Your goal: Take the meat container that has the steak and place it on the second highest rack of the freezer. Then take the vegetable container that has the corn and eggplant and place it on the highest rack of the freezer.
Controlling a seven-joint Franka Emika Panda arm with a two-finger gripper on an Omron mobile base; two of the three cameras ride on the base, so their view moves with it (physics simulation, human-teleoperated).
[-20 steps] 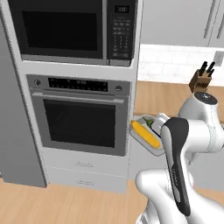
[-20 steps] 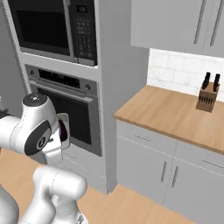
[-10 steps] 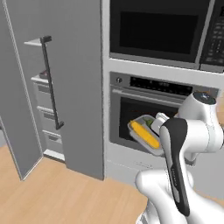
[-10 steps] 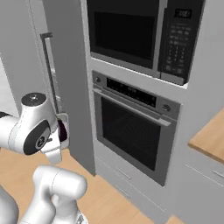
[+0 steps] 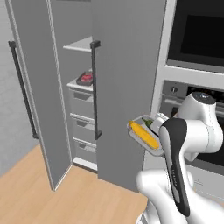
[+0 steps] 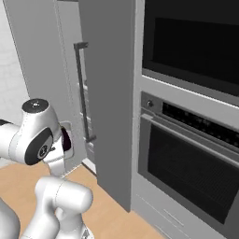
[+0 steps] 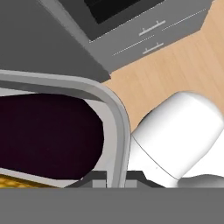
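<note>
In the left base view the tray with the corn was held in the air beside the arm, tilted, well apart from the open freezer, whose door edge with its bar handle stood between tray and shelves. The meat tray with its steak sat at the front edge of the second shelf board; the top board looked bare. A straight swing would likely knock the tray against that door edge, and the tilt could roll the corn out. In the right base view the gripper sat tucked behind the arm, near the handle. In the hand view the claw was clamped on the tray's rim, the eggplant lying against that wall; so thin an edge hold might slip.
</note>
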